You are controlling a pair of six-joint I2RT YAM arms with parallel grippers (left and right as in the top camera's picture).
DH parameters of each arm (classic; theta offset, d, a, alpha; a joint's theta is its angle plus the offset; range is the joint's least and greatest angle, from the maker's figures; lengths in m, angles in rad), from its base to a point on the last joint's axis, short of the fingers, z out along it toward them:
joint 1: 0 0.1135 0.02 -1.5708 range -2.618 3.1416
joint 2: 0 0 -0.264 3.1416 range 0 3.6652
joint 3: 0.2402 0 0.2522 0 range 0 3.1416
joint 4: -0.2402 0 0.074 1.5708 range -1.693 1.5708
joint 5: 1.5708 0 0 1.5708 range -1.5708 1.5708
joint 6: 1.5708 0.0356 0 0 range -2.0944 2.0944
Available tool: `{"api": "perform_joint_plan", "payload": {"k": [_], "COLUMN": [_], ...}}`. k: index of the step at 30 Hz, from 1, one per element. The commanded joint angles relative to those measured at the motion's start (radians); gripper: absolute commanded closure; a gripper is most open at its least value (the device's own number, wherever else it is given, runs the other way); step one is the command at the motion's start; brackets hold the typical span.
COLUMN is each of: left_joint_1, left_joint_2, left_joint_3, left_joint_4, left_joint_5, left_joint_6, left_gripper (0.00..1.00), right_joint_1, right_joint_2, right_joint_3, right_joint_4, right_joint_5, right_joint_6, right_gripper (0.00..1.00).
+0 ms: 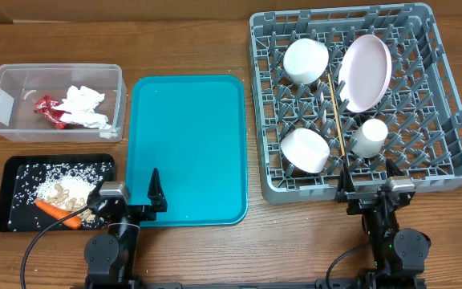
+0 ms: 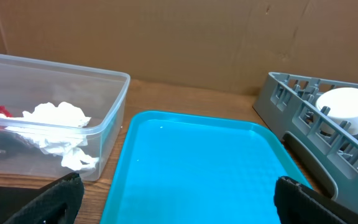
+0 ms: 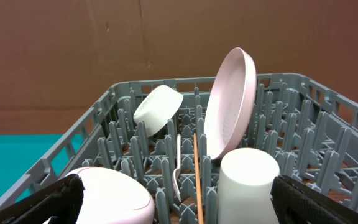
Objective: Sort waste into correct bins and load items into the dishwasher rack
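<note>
Inside the grey dishwasher rack (image 1: 447, 170) a thin wooden stick (image 1: 337, 120) lies flat, long axis front to back, beside the pale pink plate (image 1: 366, 72) standing on edge. Left pincer (image 1: 131, 197) and right pincer (image 1: 367, 186) both spread apart, empty.

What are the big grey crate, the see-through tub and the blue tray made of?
The grey crate looks like moulded plastic, matte; uniform grid and pegs. The see-through tub is clear plastic, slightly glossy; the napkins show through its walls. The teal tray is probably plastic, smooth with a faint sheen.
</note>
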Motion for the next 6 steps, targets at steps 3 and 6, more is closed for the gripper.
{"api": "perform_joint_plan", "payload": {"k": [3, 6], "left_joint_1": [0.01, 0.01], "left_joint_2": [-0.011, -0.011], "left_joint_3": [-0.004, -0.004], "left_joint_4": [0.0, 0.0], "left_joint_5": [-0.017, -0.017], "left_joint_6": [-0.006, -0.006], "left_gripper": [0.0, 0.0], "right_joint_1": [-0.007, -0.007], "right_joint_2": [-0.012, -0.012], "right_joint_3": [-0.011, -0.011], "right_joint_4": [0.005, 0.005], "right_joint_5": [0.008, 0.009], "right_joint_6": [0.005, 0.005], "right_gripper": [0.0, 0.0]}}
